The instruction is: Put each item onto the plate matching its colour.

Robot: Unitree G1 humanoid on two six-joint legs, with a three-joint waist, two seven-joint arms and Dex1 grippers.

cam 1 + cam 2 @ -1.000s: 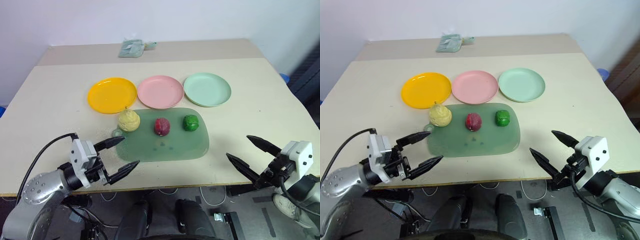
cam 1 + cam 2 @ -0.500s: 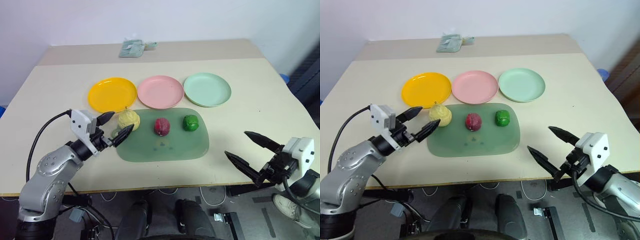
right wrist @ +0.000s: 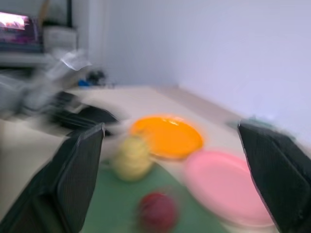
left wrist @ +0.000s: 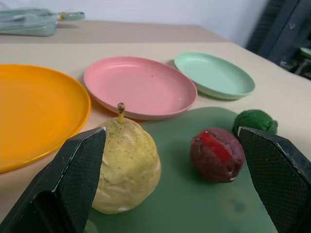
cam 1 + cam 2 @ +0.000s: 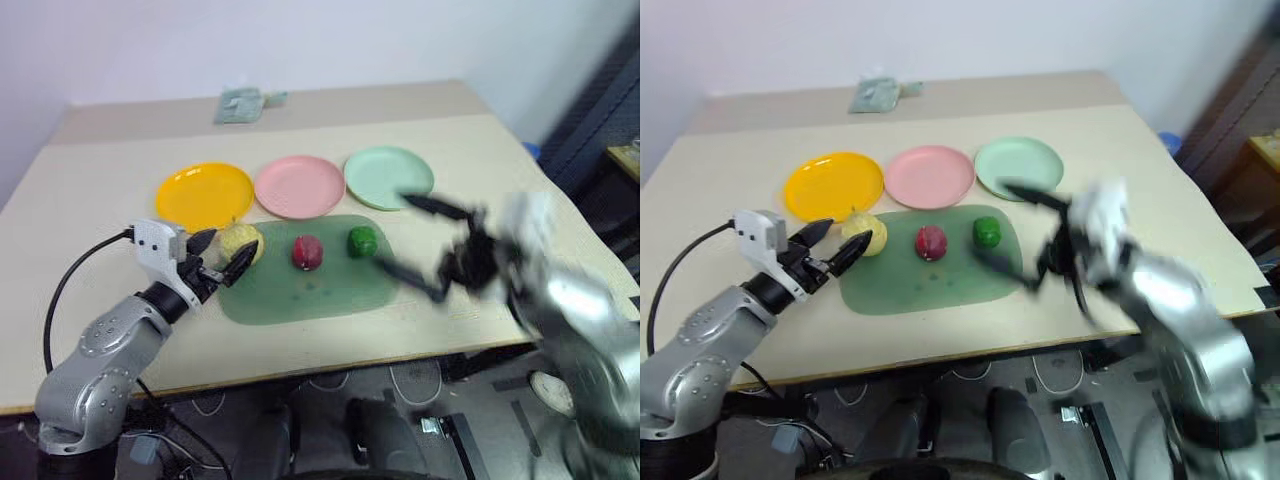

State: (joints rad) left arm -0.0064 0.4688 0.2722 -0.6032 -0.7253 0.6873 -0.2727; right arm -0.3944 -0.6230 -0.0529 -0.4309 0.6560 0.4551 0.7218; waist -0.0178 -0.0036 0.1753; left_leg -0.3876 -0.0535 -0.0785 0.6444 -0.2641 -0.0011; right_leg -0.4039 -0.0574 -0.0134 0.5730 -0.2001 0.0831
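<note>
A pale yellow pear [image 5: 240,243], a dark red ball [image 5: 306,252] and a green bumpy ball [image 5: 362,241] sit in a row on a translucent green tray [image 5: 310,295]. Behind the tray lie the orange-yellow plate [image 5: 205,194], the pink plate [image 5: 299,186] and the mint green plate [image 5: 388,178], all bare. My left gripper [image 5: 228,250] is open and level at the pear's left side, its fingers reaching either side of the pear [image 4: 127,167]. My right gripper [image 5: 392,234] is blurred and open, hanging just right of the green ball.
A pale green bag [image 5: 238,103] lies at the table's far edge. The table's front edge [image 5: 300,368] runs just below the tray. Dark furniture [image 5: 590,110] stands off the table's right side.
The camera has shifted. My left gripper came forward from the front edge to the pear. My right arm swung up from the front right corner to the tray's right end.
</note>
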